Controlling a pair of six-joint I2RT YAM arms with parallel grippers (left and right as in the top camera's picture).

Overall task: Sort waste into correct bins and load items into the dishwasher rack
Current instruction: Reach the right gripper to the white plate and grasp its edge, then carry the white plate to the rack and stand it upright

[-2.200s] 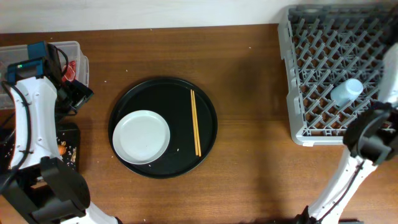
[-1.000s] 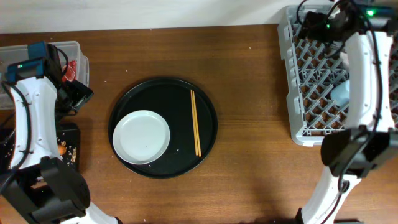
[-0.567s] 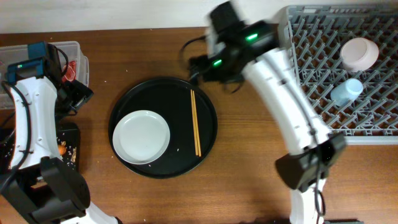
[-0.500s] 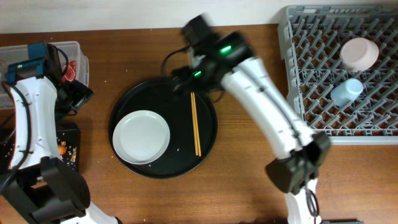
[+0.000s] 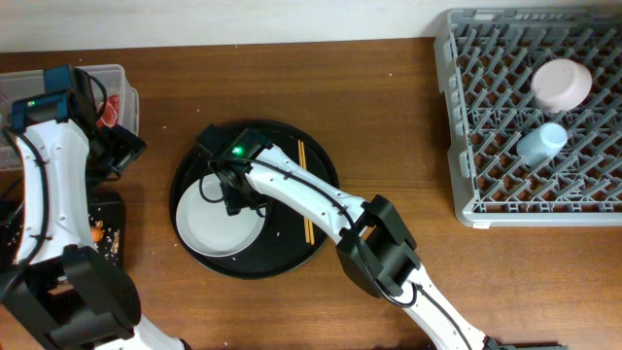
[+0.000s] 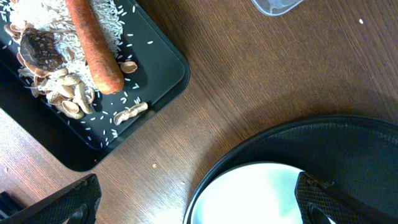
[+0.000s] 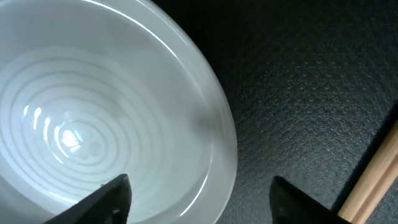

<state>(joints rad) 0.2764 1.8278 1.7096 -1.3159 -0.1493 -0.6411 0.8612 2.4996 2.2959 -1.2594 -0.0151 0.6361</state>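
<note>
The white plate (image 5: 216, 228) lies on the round black tray (image 5: 255, 262), with the chopsticks (image 5: 308, 219) beside it on the tray. My right gripper (image 5: 233, 192) is low over the plate's upper right rim. In the right wrist view its jaws stand open astride the plate's (image 7: 93, 118) rim: one finger over the plate, the other over the tray, right gripper (image 7: 202, 202). The left gripper (image 5: 124, 149) hangs open between the clear tub (image 5: 112, 76) and the black bin (image 6: 155, 87), which holds a carrot (image 6: 93, 46), rice and dark bits (image 6: 40, 46). The grey rack (image 5: 486, 185) holds the bowl (image 5: 562, 84) and the blue cup (image 5: 541, 142).
The right arm stretches across the tray from the table's near edge, over part of the chopsticks (image 7: 373, 180). Bare wooden table (image 5: 398, 126) lies between tray and rack. Red wrapper (image 5: 110, 109) shows inside the clear tub. The left wrist view shows the plate's (image 6: 261, 196) edge below the left gripper (image 6: 199, 211).
The right arm swung from the rack across the table down to the plate, leaving the bowl in the rack. Its jaws have opened. The left arm has not moved.
</note>
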